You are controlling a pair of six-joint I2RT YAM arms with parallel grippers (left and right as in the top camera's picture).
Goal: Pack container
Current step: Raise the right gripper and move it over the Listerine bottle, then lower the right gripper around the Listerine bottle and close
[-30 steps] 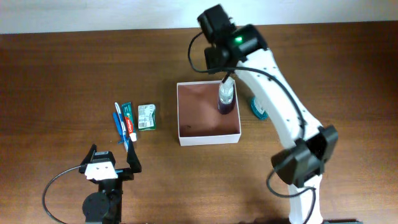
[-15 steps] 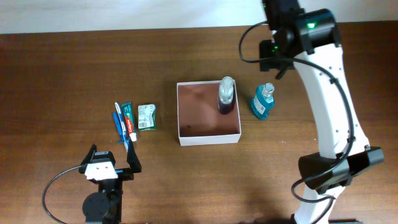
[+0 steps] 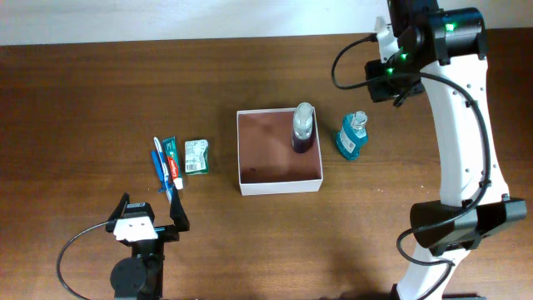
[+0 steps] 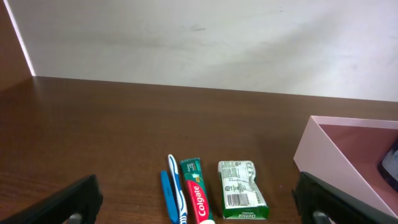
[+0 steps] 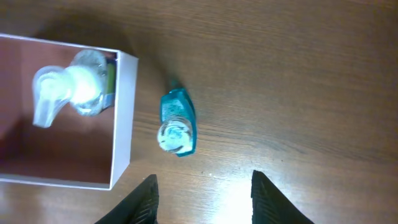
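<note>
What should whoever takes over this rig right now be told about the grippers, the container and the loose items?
The left gripper is open and empty, low at the near side of the table.
The right gripper has its jaws apart and empty, above the teal bottle.
The container sits mid-table.
Done: the pump bottle stands in its far right corner.
Left to pack: the teal bottle, upright just right of the container; the toothbrush, toothpaste and green-and-white packet, lying to its left.
</note>
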